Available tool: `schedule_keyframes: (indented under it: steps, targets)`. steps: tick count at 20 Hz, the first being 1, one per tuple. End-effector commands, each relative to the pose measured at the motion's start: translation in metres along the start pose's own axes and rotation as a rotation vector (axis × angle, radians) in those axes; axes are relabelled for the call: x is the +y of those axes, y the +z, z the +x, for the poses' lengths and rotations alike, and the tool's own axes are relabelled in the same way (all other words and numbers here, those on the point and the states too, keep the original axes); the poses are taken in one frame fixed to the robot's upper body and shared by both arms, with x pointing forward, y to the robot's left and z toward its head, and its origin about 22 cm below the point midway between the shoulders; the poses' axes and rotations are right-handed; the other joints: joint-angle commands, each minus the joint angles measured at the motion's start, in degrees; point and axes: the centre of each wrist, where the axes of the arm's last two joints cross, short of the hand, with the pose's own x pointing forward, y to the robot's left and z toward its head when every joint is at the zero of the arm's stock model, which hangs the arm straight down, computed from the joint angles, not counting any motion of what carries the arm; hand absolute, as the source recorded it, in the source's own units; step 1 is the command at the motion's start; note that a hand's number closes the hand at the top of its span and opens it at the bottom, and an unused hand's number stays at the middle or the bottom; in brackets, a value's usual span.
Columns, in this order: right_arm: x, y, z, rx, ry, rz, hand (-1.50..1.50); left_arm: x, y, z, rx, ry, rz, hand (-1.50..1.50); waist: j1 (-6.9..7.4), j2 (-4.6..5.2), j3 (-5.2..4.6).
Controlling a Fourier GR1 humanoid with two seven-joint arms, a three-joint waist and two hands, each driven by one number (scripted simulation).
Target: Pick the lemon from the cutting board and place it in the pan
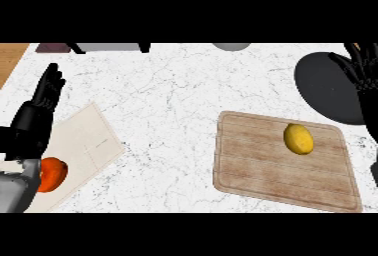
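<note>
A yellow lemon (298, 138) lies on the wooden cutting board (258, 170), toward its far right part. The dark round pan (325, 92) sits at the right, just beyond the board. My right hand (362, 70) hovers over the pan's right side near the view's edge, fingers straight and pointing away, holding nothing. It is above and to the right of the lemon, apart from it. My left hand (44, 97) rests open at the far left, fingers up.
A beige mat (85, 145) lies at the left with an orange-red fruit (52, 174) on it, partly behind my left forearm. A grey round object (232, 46) and dark items (111, 47) line the counter's far edge.
</note>
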Motion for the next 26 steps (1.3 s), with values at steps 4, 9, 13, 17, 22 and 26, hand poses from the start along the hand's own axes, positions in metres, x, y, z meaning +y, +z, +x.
schedule_keyframes:
  steps: [4, 9, 13, 17, 22, 26]
  targets:
    - [-0.003, 0.029, -0.058, 0.139, -0.291, 0.324, 1.50, -0.017, -0.005, 0.000, 0.037, 0.076, 0.011, 0.00, 1.89, 0.51, -0.39]
    - [-0.056, 0.081, -0.107, 0.163, -0.112, 0.255, -1.50, -0.026, 0.005, -0.024, 0.143, 0.164, -0.006, 0.00, 0.93, 0.39, -0.40]
    - [-0.118, 0.101, -0.092, 0.049, 0.047, 0.109, -1.50, -0.013, -0.005, -0.020, 0.159, 0.170, 0.011, 0.00, -0.50, -0.27, -0.51]
    - [-0.185, 0.098, -0.065, 0.060, 0.126, 0.197, -1.50, -0.026, 0.011, -0.026, 0.156, 0.176, -0.020, 0.00, 0.92, -0.37, -0.60]
    - [-0.230, 0.059, -0.011, 0.137, 0.343, 0.395, -1.50, -0.023, 0.001, -0.024, 0.128, 0.174, -0.025, 0.00, 1.33, -0.24, -0.66]
    - [-0.232, 0.030, 0.023, 0.214, 0.412, 0.489, -1.50, -0.021, 0.002, -0.025, 0.151, 0.173, -0.025, 0.00, 1.43, -0.34, -0.68]
